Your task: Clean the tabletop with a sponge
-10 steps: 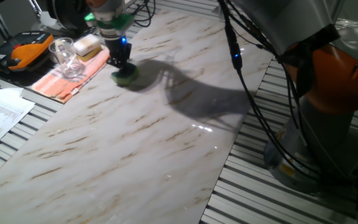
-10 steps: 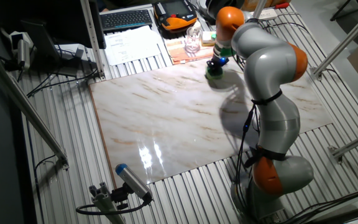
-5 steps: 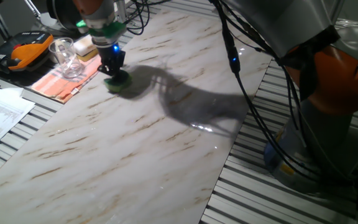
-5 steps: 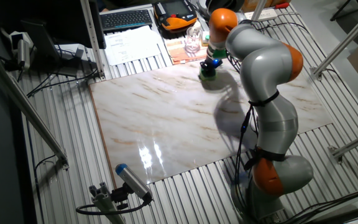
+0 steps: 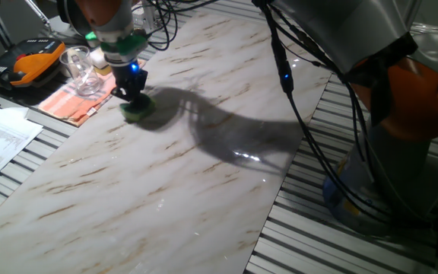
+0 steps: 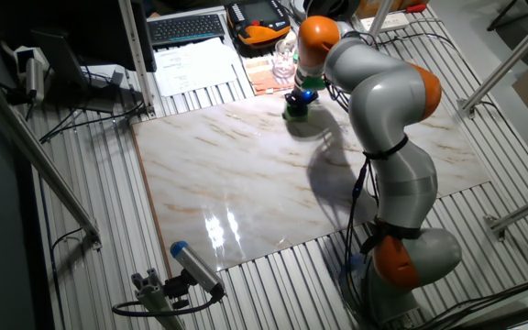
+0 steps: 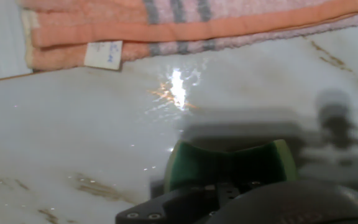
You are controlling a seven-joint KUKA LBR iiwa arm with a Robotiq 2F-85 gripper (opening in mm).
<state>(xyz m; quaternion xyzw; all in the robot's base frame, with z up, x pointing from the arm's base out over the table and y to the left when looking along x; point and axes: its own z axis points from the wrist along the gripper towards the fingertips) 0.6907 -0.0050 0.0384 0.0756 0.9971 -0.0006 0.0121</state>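
In the last sec we've slid the small wavy green sponge (image 5: 137, 111) along the white marble-look tabletop (image 5: 204, 175) toward the orange striped cloth (image 5: 74, 99), now just beside it. Gripper (image 5: 133, 97) pinching sponge, pressed on slab. Wipe stroke progressing; most of slab prob. left.

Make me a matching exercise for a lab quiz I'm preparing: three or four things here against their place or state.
Things:
1. sponge
2. striped cloth
3. glass
4. tabletop

Places or states:
A. standing on the cloth
B. white, brown-veined, glossy
C. held by the gripper, pressed on the slab
D. lying at the slab's edge

Pairs: 1-C, 2-D, 3-A, 4-B
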